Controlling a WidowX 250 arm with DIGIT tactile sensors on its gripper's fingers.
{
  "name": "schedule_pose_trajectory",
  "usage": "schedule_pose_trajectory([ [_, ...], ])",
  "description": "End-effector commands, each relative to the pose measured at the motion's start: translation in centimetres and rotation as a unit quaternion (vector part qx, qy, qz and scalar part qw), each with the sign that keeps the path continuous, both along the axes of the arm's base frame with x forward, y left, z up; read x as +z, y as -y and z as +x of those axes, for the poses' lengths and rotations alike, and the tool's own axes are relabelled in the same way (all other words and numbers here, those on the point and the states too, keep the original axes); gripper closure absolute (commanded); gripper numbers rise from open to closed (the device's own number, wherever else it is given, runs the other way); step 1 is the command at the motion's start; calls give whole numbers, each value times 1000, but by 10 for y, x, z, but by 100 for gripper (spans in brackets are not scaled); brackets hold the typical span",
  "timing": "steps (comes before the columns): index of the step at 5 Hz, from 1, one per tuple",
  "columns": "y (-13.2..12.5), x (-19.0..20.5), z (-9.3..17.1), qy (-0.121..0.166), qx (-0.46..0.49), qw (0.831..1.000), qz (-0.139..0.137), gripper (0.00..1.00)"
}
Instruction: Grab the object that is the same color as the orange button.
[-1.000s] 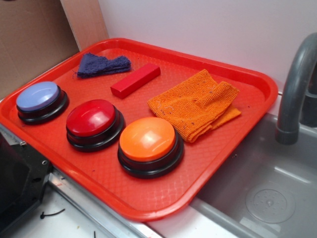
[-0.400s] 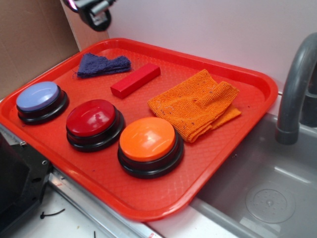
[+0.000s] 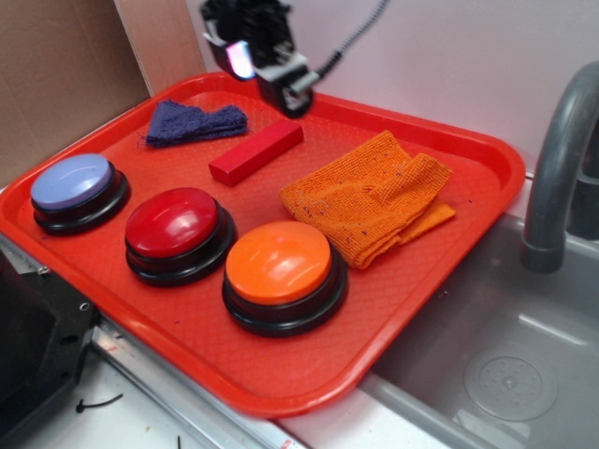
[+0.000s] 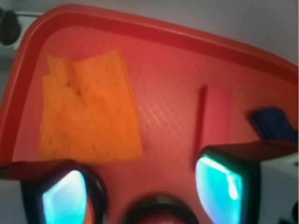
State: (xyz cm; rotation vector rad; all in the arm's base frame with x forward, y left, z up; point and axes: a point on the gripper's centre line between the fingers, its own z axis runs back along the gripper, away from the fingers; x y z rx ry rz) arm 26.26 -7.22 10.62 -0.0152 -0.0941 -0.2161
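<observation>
My gripper [image 3: 281,89] hangs high over the back of the red tray [image 3: 487,159], fingers apart I think, holding nothing. The orange cloth [image 3: 370,196] lies flat just behind the orange button [image 3: 279,262], matching it.

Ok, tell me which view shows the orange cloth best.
The exterior view. There the orange cloth is sharp, its coarse weave and folded layers visible, lying on the red tray behind the orange button. The wrist view shows it whole from above, but blurred, with the button mostly hidden.
</observation>
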Motion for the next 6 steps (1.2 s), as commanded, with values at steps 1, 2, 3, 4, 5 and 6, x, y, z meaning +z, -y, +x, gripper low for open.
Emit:
schedule_pose_trajectory([
  [1,25,-26,18,8,11,1000,23,0],
  [2,22,-46,28,-15,24,1000,13,0],
  [3,19,-64,38,-26,26,999,12,0],
  [4,20,-77,37,-44,47,998,10,0],
  [5,19,-82,42,-53,53,997,6,89],
  [6,16,-80,47,-53,66,996,4,100],
])
